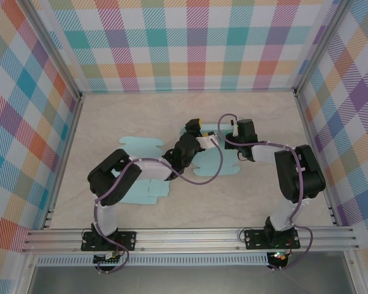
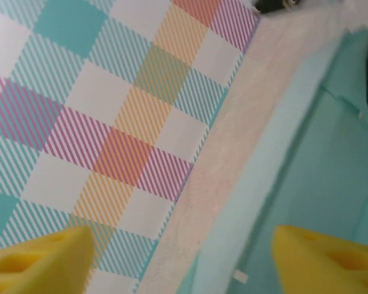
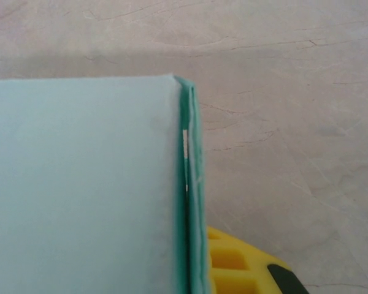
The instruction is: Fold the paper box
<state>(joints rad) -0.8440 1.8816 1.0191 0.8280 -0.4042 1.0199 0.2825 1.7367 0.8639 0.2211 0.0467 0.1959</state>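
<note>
Paper box partly folded at table centre; right gripper clamped on it, left gripper open.
The light teal paper box lies on the table between the two arms, with flat panels spread toward the left arm and a folded section at centre. In the right wrist view, a doubled paper layer stands edge-on and runs down beside the yellow finger. The right fingers are closed together on this folded section. In the left wrist view, the two yellow fingertips stand wide apart, with the table surface and a teal panel between them. Nothing is gripped there. Both grippers meet close together above the central fold.
</note>
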